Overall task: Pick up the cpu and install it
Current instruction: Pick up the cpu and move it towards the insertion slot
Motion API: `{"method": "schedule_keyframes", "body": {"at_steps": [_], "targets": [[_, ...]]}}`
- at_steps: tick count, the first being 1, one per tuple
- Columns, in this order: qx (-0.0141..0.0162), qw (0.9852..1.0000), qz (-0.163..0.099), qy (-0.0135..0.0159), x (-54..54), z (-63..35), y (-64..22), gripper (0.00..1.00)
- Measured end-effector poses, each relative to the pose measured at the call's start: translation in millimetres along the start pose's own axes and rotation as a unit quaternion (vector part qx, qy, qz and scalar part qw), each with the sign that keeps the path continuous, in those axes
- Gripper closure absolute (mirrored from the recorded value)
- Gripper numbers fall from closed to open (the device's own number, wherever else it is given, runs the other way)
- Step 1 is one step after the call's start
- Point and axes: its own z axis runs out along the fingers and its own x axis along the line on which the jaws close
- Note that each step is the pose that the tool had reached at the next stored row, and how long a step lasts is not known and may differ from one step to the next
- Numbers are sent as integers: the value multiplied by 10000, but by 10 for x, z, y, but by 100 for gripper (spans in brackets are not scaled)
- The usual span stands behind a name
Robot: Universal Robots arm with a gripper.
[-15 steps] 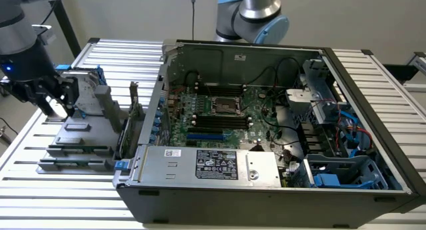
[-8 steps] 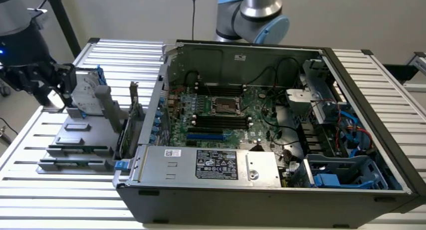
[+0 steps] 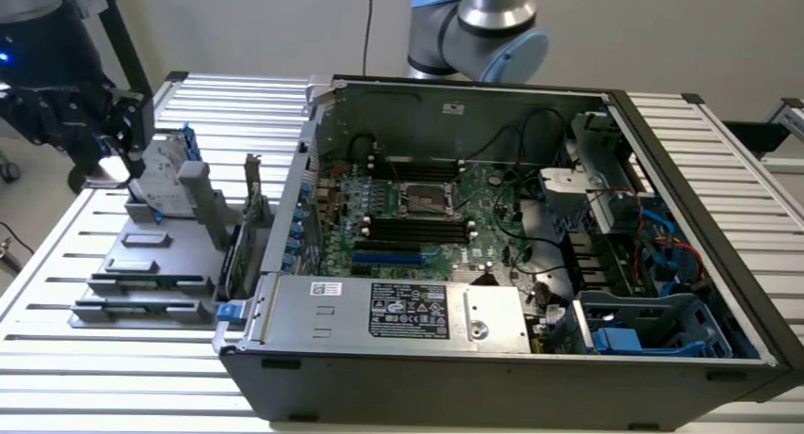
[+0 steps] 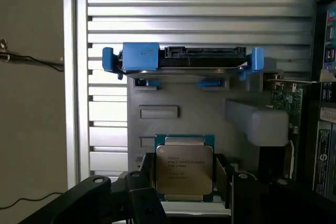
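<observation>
The cpu (image 4: 184, 169), a flat square chip with a shiny silver top and a green rim, sits between my gripper's (image 4: 185, 177) two dark fingers, which press on its two opposite edges. It hangs above the grey parts holder (image 4: 210, 103). In the exterior view my gripper (image 3: 111, 166) is at the far left, raised over that holder (image 3: 151, 265) and well away from the open computer case (image 3: 503, 359). The motherboard's empty socket (image 3: 421, 200) lies in the middle of the case.
A silver hard drive in a blue bracket (image 4: 181, 59) stands on the holder beyond the chip. A green expansion card (image 4: 286, 95) stands upright between holder and case. The slatted metal table (image 3: 75, 377) carries everything. Cables and drive bays fill the case's right side.
</observation>
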Motion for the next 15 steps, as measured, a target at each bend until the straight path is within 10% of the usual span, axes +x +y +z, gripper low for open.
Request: {"method": "schedule_keyframes", "body": {"at_steps": [15], "targets": [[0, 10000, 0, 22, -668, -572, 11, 45]]}}
